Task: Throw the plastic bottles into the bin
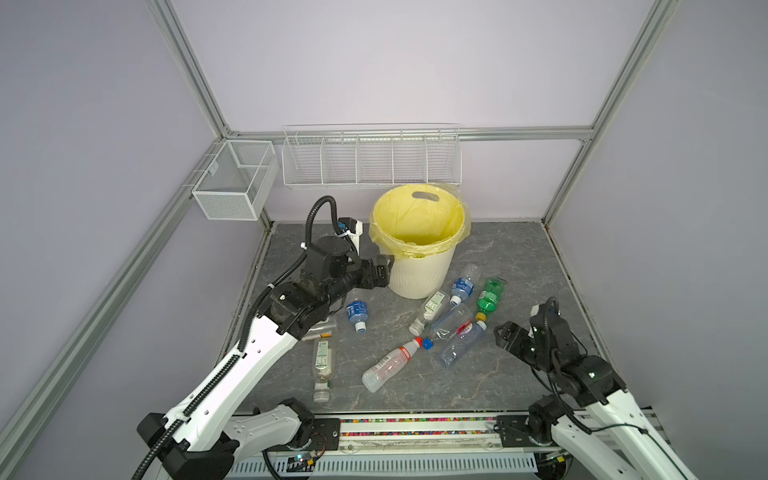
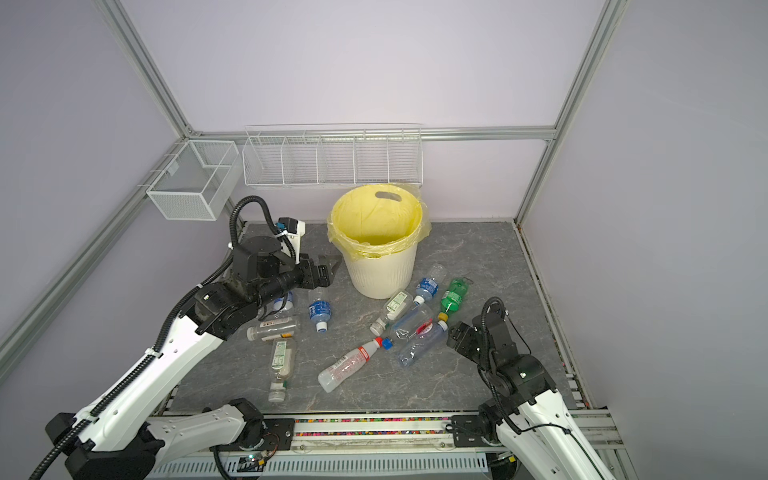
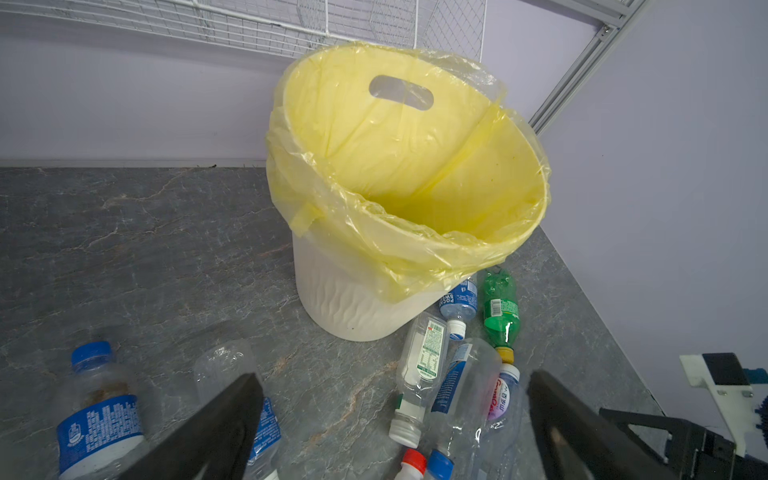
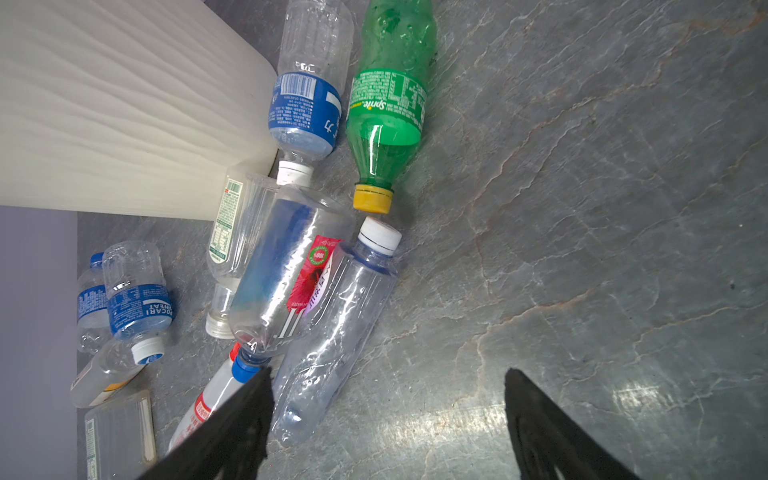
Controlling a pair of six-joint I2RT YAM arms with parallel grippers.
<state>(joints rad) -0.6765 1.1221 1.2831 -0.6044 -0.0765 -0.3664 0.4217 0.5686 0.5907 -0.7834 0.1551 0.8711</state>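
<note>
The bin (image 1: 419, 278) stands at the back middle of the table (image 1: 519, 257), near the rear wall. On that wall, above and behind the bin, hangs a long wire basket (image 1: 371, 160). A smaller basket (image 1: 232, 183) hangs on the left rail.

Just in front and to the right of the bin lies a cluster of bottles (image 1: 451, 322), five of them touching or overlapping. One more bottle (image 1: 388, 365) lies in front of the cluster, cap against cap with it.

Front-left of the bin lies a lone bottle (image 1: 356, 311). Nearer the front edge lies another bottle (image 1: 322, 361). Further bottles (image 2: 274, 326) lie partly under the left arm (image 1: 257, 345).

The left gripper (image 1: 384, 268) hangs just left of the bin. The right gripper (image 1: 505, 332) sits just right of the cluster.
</note>
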